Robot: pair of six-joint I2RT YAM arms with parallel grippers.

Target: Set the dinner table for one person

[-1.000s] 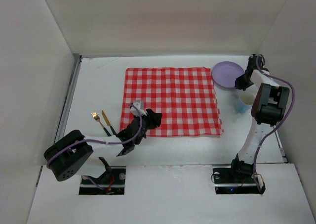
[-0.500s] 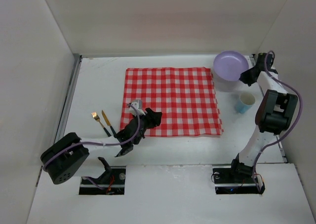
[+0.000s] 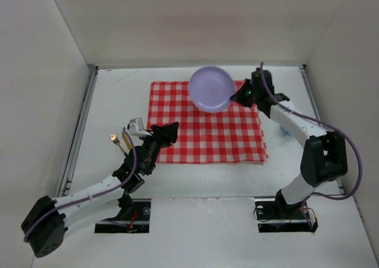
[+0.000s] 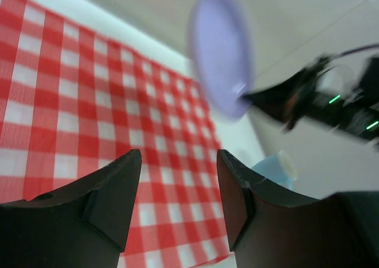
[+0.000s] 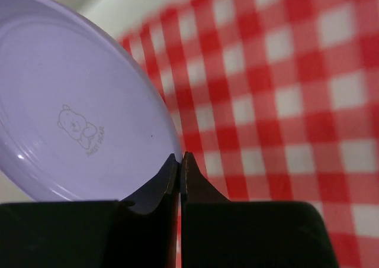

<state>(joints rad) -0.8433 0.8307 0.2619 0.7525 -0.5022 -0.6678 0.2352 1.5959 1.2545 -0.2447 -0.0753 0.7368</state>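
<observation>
Arms sit at the near edge of the white dinner table [image 3: 112, 96], bases at the bottom of the overhead view. Left gripper [image 3: 167, 129] is low over the near-left corner of the red-and-white checked cloth [image 3: 204, 132], fingers spread apart with nothing between them; left wrist view shows both dark fingers [image 4: 112, 191] parted over cloth [image 4: 71, 102]. Gold fork [image 3: 117, 142] lies on bare table just left of that corner, partly hidden by the left arm; a second utensil beside it can't be made out here.

Cloth lies flat on the middle of the table, metal rail [image 3: 83, 126] along the table's left edge. Light blue cup [image 4: 275, 167] stands upright on the table past the cloth's right edge; in the overhead view it is mostly hidden behind the right arm. Can't tell if anything is in it.

Right gripper [image 3: 241, 96] is over the far-right part of the cloth, fingers pressed together on the rim of a lavender plate [image 3: 211, 89]. Plate is in the air, tilted steeply, nothing on it. Right wrist view shows the fingertips [image 5: 180, 161] pinching the plate's [image 5: 77, 108] lower edge, a small bear print on its face, checked cloth [image 5: 278, 96] behind.
</observation>
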